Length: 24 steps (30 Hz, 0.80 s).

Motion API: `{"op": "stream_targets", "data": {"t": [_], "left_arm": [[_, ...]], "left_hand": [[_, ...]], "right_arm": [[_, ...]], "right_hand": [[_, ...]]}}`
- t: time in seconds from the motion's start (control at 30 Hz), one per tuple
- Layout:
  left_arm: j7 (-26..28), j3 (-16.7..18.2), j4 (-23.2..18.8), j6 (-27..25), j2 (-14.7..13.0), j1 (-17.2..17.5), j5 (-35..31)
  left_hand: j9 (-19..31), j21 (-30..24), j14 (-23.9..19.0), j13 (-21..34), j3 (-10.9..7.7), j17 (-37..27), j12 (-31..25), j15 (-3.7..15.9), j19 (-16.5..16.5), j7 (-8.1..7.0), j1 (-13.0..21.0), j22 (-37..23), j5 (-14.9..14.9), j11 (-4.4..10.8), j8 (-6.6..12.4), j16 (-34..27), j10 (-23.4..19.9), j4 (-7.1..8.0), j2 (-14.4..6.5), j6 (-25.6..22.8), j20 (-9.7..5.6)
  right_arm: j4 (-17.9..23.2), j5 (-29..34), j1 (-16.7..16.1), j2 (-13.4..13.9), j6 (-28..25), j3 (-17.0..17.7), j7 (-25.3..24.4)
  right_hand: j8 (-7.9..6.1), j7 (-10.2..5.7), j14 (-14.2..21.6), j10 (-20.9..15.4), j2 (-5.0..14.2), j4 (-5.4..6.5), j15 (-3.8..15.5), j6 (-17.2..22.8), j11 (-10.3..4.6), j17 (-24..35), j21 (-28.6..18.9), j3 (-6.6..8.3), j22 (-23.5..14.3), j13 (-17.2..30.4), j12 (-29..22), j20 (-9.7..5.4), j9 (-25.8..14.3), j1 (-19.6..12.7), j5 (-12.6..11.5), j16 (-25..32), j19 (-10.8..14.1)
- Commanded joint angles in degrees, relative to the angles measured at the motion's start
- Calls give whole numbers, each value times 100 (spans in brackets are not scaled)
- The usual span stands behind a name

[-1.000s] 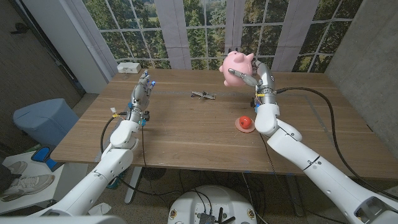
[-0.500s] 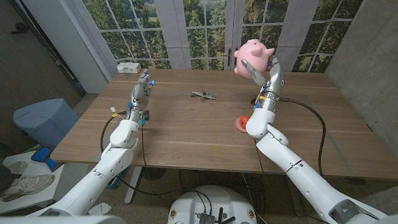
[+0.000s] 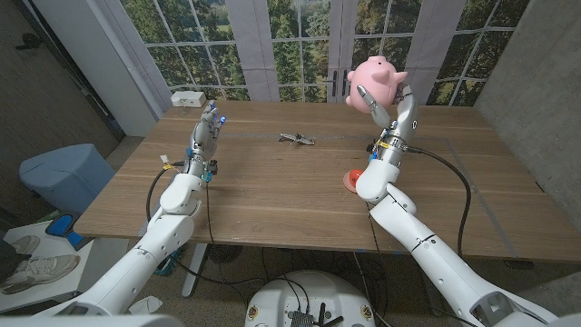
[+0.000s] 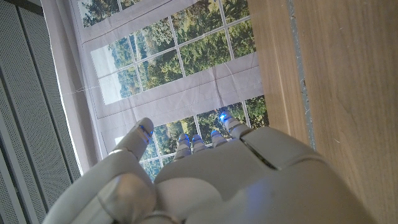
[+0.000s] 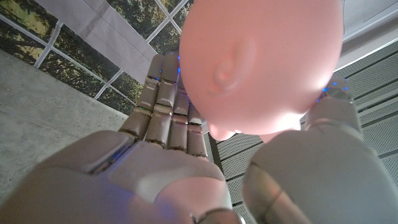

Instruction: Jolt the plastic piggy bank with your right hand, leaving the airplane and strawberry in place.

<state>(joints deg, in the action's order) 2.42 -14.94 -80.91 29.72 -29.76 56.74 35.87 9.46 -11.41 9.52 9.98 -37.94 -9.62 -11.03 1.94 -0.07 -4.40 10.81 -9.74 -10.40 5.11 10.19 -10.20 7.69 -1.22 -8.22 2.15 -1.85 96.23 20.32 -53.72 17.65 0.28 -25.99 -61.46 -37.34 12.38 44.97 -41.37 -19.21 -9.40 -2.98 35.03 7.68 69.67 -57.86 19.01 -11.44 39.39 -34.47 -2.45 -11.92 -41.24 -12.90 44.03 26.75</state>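
The right robot hand grasps the pink piggy bank, holding it raised clear above the bench, over the far side beyond the strawberry. The airplane lies on the bench to the left of the strawberry, apart from it. The left robot hand is released, fingers extended, holding nothing, further left of the airplane
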Motion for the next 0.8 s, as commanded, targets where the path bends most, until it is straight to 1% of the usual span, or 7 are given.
{"op": "stream_targets", "data": {"t": [0.03,0.17,0.27,0.43,0.63,0.8], "left_arm": [[13,-2,-19,-28,-16,2,-4],[31,-3,-44,-36,-22,19,-15],[32,-6,-64,-49,-30,29,-16],[48,-4,-93,-45,-29,52,-21],[89,2,-148,-62,-44,89,-40],[117,16,-193,-76,-55,125,-38]], "left_hand": [[32,17,27,12,-7,-10,10,464,30,-26,74,-27,-5,-3,8,0,4,-21,-260,-5,-509],[32,17,30,12,-5,-10,9,466,31,-27,75,-27,-5,7,8,1,3,-22,-258,-5,-510],[32,18,30,12,-2,-10,11,462,30,-31,77,-26,-5,4,8,0,7,-24,-258,-5,-510],[32,18,28,12,-1,-10,10,460,30,-30,78,-26,-5,3,8,-1,4,-24,-258,-5,-510],[32,19,30,12,1,-10,11,462,28,-29,79,-26,-5,-2,8,0,6,-25,-259,-4,-509],[32,18,33,12,3,-10,9,465,30,-29,81,-26,-5,-2,8,0,4,-26,-258,-4,-512]], "right_arm": [[416,-209,-49,603,-157,-82,1000],[735,-347,-79,956,-371,-97,1696],[1022,-478,-95,1145,-701,-97,2195],[1470,-706,-52,1448,-1274,-124,3005],[1781,-847,72,1702,-1741,-235,3633],[1883,-1010,159,1827,-1882,-284,3949]], "right_hand": [[-28,-1638,841,-1781,2408,89,1590,1918,-1820,23,-43,385,-1,810,-5,-388,-420,-2375,-39,-32,-85],[-24,-1649,831,-1798,2401,93,1593,1927,-1837,24,-79,373,6,803,14,-426,-421,-2367,-39,-50,-114],[-22,-1694,817,-1773,2393,98,1589,1929,-1847,23,-94,364,8,830,19,-452,-421,-2359,-39,-63,-137],[-18,-1696,810,-1771,2387,93,1593,1947,-1846,25,-128,358,13,832,37,-457,-410,-2367,-42,-75,-142],[-18,-1704,804,-1768,2392,95,1595,1931,-1838,25,-168,351,18,847,54,-466,-430,-2373,-44,-92,-168],[-9,-1693,804,-1793,2388,90,1595,1943,-1814,26,-200,346,22,829,74,-473,-417,-2385,-46,-102,-184]]}}
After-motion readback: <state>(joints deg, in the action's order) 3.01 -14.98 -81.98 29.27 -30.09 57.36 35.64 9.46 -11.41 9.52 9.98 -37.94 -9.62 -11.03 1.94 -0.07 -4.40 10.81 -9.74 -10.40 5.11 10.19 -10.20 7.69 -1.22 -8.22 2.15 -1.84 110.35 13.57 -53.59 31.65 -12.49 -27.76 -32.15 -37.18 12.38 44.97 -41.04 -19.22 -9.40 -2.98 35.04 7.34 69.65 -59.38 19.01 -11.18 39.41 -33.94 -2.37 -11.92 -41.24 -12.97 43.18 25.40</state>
